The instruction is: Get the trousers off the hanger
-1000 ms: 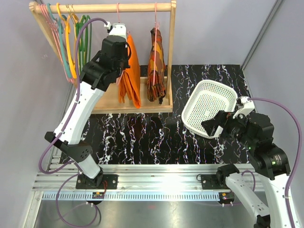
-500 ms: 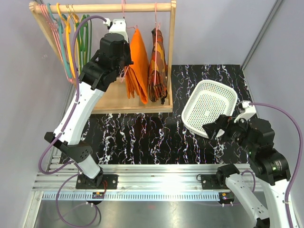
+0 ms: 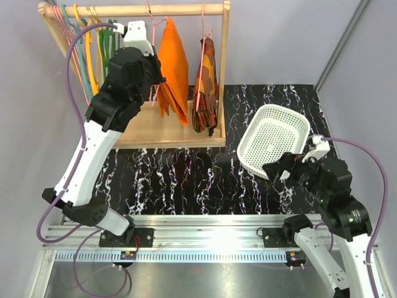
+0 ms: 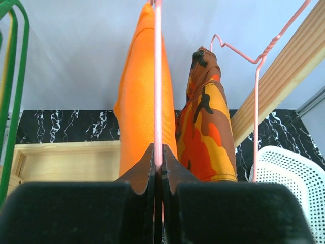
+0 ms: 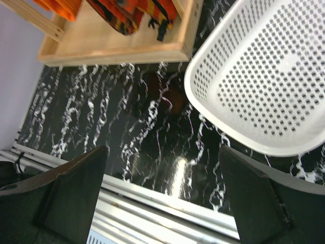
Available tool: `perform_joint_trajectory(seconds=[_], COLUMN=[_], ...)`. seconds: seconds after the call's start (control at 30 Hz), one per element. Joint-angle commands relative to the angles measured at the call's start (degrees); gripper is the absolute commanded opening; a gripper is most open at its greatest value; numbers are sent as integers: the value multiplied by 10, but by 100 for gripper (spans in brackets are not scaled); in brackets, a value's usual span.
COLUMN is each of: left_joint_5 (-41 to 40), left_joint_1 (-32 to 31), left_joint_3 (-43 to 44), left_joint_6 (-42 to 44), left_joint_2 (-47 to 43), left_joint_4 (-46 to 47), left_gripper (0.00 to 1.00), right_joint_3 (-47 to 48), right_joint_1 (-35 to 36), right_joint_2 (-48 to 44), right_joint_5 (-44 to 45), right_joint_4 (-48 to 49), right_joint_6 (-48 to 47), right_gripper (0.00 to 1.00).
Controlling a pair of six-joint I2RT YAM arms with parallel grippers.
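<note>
The plain orange trousers hang folded over the thin pink hanger at the wooden rack. They swing out tilted, lower end to the right. My left gripper is shut on the hanger's wire just left of the trousers. In the left wrist view the jaws pinch the pink wire with the trousers right behind it. My right gripper is open and empty, well above the table beside the white basket; it also shows in the right wrist view.
A patterned orange-brown garment hangs on its own pink hanger right of the trousers. Green, yellow, teal and pink hangers crowd the rail's left end. The rack has a wooden base tray. The white basket sits at right.
My left arm has lifted and drawn the hanger up; the trousers have swung higher and tilted. My right gripper has shifted slightly.
</note>
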Motion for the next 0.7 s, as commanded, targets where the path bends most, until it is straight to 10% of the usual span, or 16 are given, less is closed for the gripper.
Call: perform_joint_trajectory(seconds=[0.0, 0.27, 0.67], left_joint_5=[2, 50, 172], left_joint_1=[-1, -1, -1], left_joint_3=[-23, -160, -420], left_joint_6=[-17, -56, -171], left_joint_2=[-86, -211, -422], left_joint_4=[173, 210, 225], left_gripper=[0, 0, 0], right_joint_3=[-7, -72, -51], right_joint_1=[3, 3, 51], right_joint_2=[-21, -49, 158], right_joint_5=[-26, -164, -289], right_joint_4=[82, 227, 321], right_joint_6=[10, 31, 46], right_gripper=[99, 99, 100])
